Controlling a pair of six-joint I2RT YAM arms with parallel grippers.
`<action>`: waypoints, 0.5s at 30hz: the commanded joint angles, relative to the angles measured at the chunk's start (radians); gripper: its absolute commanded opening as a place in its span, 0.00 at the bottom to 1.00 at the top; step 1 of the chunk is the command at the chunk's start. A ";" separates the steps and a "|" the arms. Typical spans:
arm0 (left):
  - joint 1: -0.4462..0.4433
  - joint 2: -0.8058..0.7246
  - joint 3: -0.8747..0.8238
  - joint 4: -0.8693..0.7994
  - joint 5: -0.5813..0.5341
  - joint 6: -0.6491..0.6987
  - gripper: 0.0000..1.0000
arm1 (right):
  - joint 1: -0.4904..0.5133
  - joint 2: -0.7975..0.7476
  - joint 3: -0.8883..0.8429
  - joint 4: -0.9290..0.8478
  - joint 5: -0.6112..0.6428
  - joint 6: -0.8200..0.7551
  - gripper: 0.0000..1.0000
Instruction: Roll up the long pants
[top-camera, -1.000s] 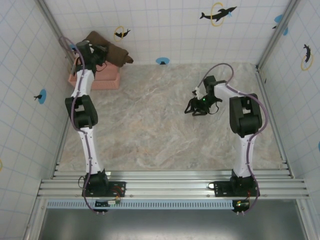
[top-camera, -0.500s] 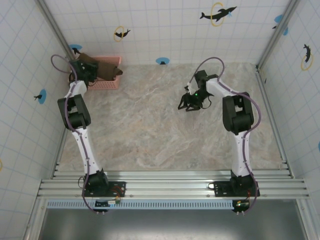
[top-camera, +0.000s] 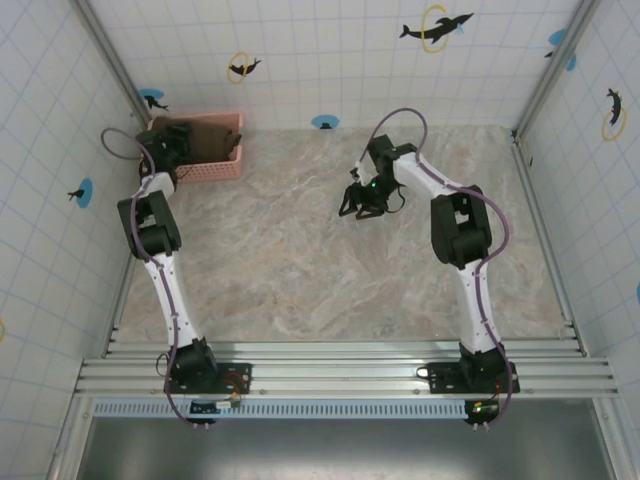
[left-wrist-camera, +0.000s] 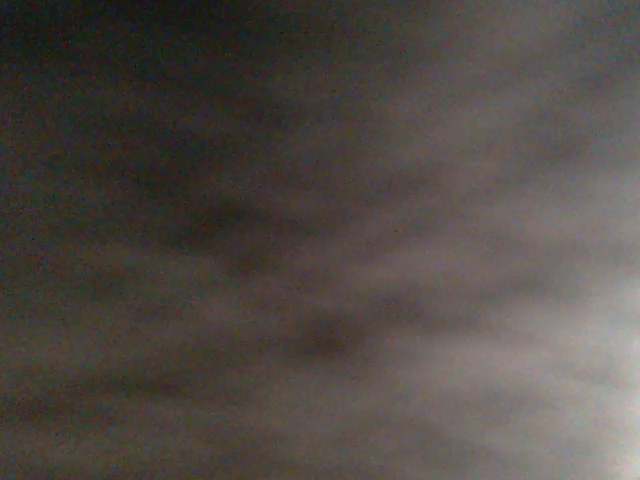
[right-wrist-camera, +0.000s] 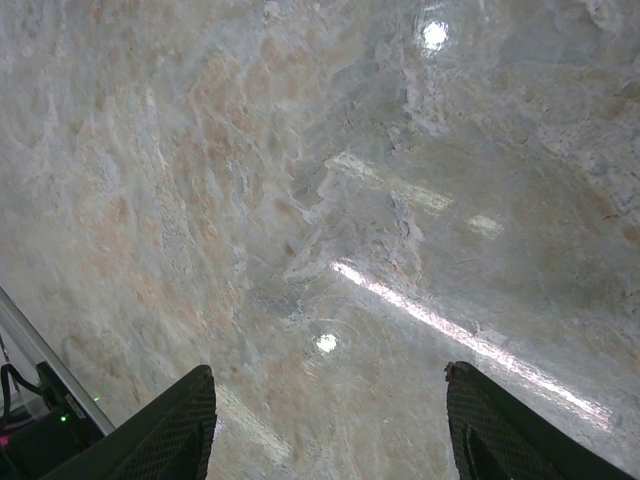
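- Top view: the long pants lie bunched in a pink basket at the 10 o'clock corner of the table, against the tiled back wall.
- The left gripper is at the basket's 9 o'clock end, touching or just over the cloth. I cannot tell how its jaws stand.
- The right gripper hangs over bare marble, slightly toward 1 o'clock from the table centre and well apart from the basket.
- Left wrist view: blurred dark brown-grey folds, probably the pants close against the lens.
- Right wrist view: the fingers are spread wide at 7 and 5 o'clock, with marble between them.
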 joint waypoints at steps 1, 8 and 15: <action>0.016 -0.006 0.014 -0.035 0.012 0.036 0.98 | 0.005 0.021 0.031 -0.027 0.025 0.008 0.65; 0.030 -0.027 -0.025 0.071 0.023 -0.002 0.97 | 0.017 0.011 0.018 -0.024 0.030 0.002 0.67; 0.030 -0.043 0.118 -0.097 0.118 -0.053 0.98 | 0.033 0.017 0.006 -0.028 0.032 -0.014 0.97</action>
